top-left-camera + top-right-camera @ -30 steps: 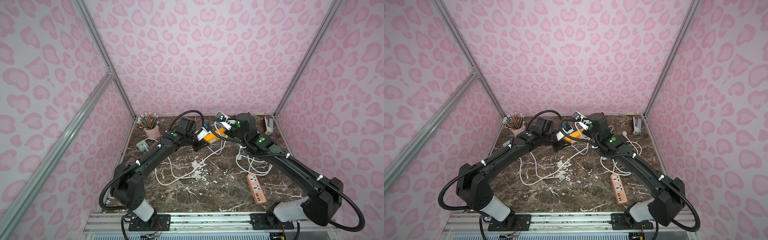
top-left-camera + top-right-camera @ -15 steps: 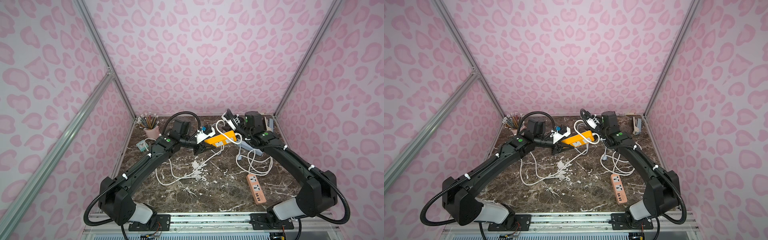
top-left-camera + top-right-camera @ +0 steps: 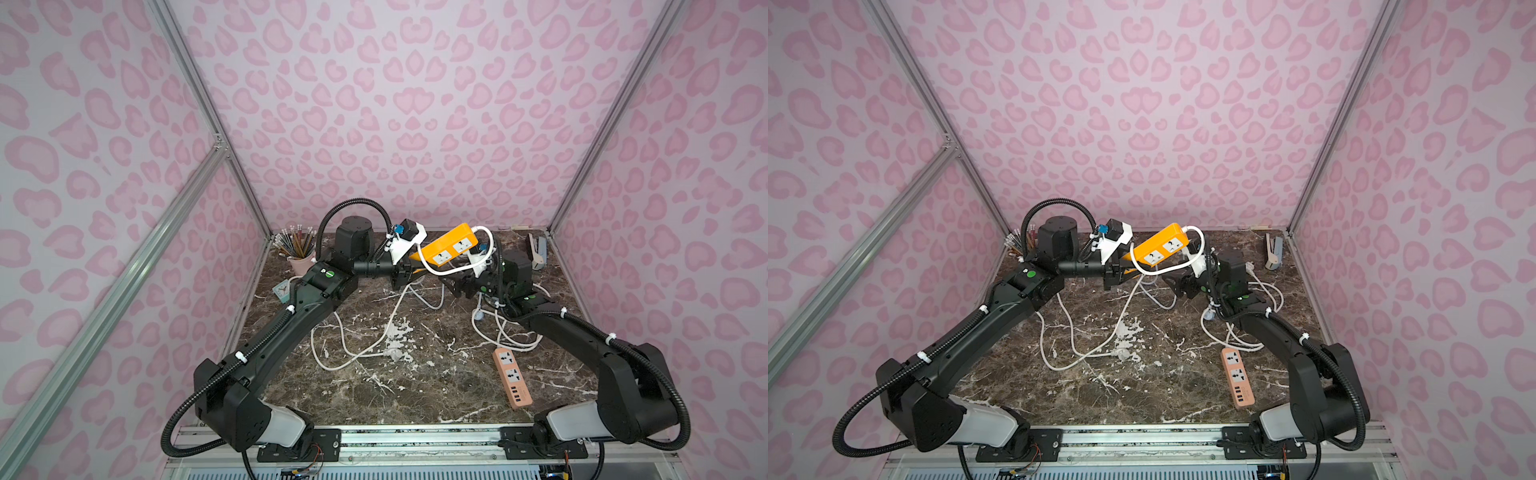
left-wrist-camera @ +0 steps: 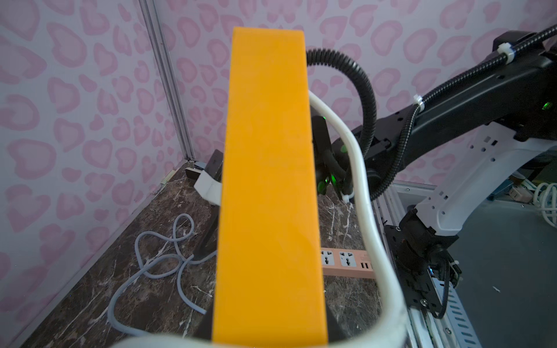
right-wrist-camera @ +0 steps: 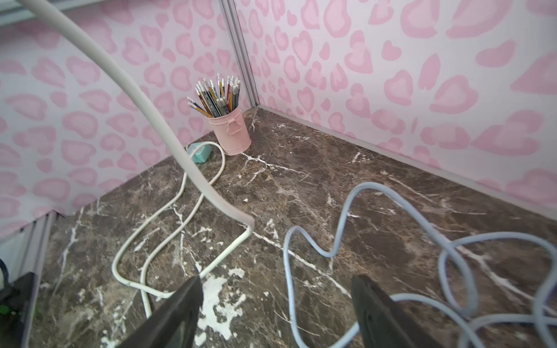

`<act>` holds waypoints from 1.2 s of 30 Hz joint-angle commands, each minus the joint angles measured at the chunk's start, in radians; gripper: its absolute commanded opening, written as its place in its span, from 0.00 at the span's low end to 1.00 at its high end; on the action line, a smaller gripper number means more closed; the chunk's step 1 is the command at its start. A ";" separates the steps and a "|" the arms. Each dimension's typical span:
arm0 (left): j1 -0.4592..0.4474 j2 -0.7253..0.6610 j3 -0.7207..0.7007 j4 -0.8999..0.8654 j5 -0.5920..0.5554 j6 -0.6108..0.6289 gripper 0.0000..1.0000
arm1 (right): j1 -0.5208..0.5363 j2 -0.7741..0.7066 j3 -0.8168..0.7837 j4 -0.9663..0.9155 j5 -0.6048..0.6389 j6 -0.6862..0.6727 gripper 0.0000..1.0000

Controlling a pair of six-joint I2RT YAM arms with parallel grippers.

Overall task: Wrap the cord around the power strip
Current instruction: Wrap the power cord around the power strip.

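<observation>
**Orange power strip held aloft, cord draped round it**

The left claw (image 3: 409,271) grips one end of the orange power strip (image 3: 451,248), holding it tilted above the back of the marble worktop (image 3: 415,395). Its white cord (image 3: 441,272) leaves the far end, curves along one side, crosses the strip near the claw, then trails onto the worktop. The right claw (image 5: 274,286) hangs just beside it, jaws wide, holding nothing. A pink power strip (image 3: 512,376) lies nearer the front.

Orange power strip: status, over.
Left gripper shut on orange power strip, aloft. Right gripper open, empty. White cord looped over it, rest slack on table. Grey cord coiled under right arm.
</observation>
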 commanded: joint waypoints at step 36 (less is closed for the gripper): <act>0.184 -0.052 0.066 0.092 -0.041 -0.349 0.03 | 0.191 0.075 -0.070 0.390 0.698 0.007 0.00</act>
